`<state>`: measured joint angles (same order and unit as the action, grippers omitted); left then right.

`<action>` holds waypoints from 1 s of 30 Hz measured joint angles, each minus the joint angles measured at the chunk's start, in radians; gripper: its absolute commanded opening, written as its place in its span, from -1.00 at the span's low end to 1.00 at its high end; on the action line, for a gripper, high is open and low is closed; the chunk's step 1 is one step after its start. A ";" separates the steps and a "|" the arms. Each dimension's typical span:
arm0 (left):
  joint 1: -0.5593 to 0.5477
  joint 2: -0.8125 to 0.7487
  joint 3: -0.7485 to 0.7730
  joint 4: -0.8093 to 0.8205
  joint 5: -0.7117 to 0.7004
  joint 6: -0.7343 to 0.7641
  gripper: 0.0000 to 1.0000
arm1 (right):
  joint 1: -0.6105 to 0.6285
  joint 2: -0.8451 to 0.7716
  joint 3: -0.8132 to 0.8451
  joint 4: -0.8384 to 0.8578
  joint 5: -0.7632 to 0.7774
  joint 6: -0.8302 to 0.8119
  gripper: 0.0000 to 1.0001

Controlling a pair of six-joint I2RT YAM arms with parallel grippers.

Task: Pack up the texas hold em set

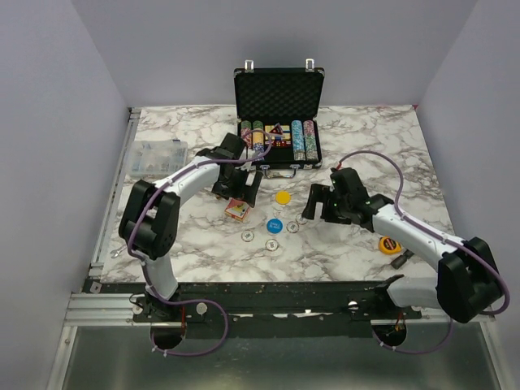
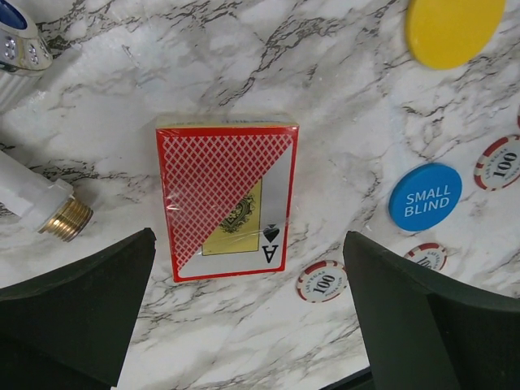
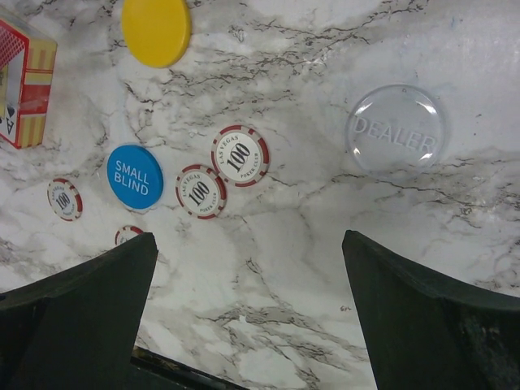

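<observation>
The black briefcase [image 1: 279, 96] stands open at the back, with chip rows [image 1: 302, 140] in its tray. A red card box [image 1: 237, 209] lies on the table; in the left wrist view [image 2: 226, 195] it lies just ahead of my open, empty left gripper [image 2: 248, 325], [image 1: 238, 187]. The yellow disc [image 1: 282, 197], [image 2: 455, 28], the blue "small blind" disc [image 1: 275, 225], [image 3: 134, 176] and loose 100 chips [image 3: 240, 154] lie between the arms. My right gripper [image 1: 318, 203], [image 3: 248, 325] hovers open and empty over bare marble, near the clear "dealer" disc [image 3: 396, 127].
A yellow-and-black tape measure [image 1: 390, 244] lies beside the right arm. A clear plastic organiser box [image 1: 158, 154] sits at the far left. A white rod with a brass tip [image 2: 49, 207] lies left of the card box.
</observation>
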<state>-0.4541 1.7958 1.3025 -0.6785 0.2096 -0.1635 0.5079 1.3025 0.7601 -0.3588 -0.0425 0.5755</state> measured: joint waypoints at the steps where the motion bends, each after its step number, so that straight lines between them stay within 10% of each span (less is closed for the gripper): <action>1: 0.000 0.006 0.002 -0.003 -0.005 0.002 0.97 | 0.000 -0.012 -0.009 0.000 0.000 0.000 1.00; 22: -0.079 0.148 0.093 -0.070 -0.174 0.116 0.61 | 0.000 -0.187 -0.083 0.001 0.005 -0.028 1.00; 30: -0.077 0.155 0.093 -0.089 -0.215 0.139 0.11 | 0.000 -0.212 -0.085 0.000 0.011 -0.036 0.99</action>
<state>-0.5316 1.9511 1.3952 -0.7677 -0.0055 -0.0246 0.5079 1.0908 0.6746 -0.3588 -0.0311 0.5392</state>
